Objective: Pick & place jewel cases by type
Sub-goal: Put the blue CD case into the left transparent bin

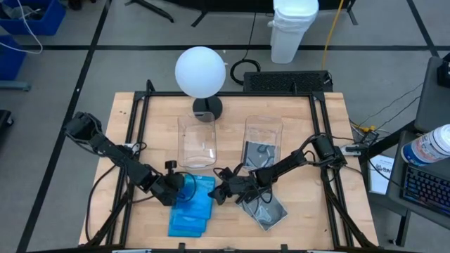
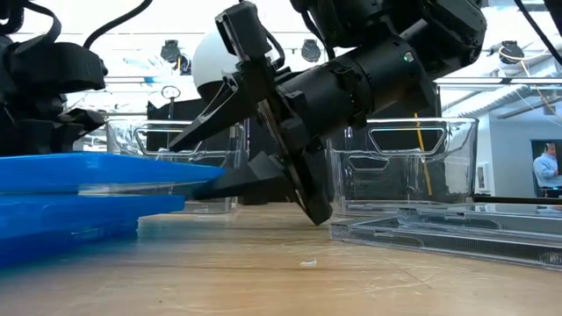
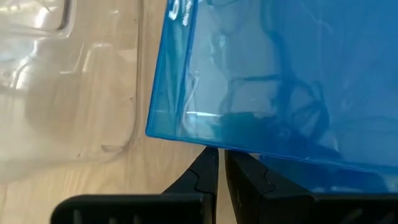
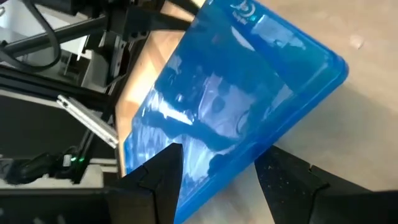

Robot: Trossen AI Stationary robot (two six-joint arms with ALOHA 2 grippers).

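I am holding the left tool (image 1: 184, 184) shut against the edge of the top blue jewel case (image 1: 200, 190) near the desk's (image 1: 323, 218) front edge; the right tool (image 1: 219, 188) is standing apart beside it.

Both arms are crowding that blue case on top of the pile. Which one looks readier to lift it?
Probably the right. The left claw looks shut against the top blue case's edge. The right claw is open, its fingers straddling the opposite side without closing, so it only needs to grip.
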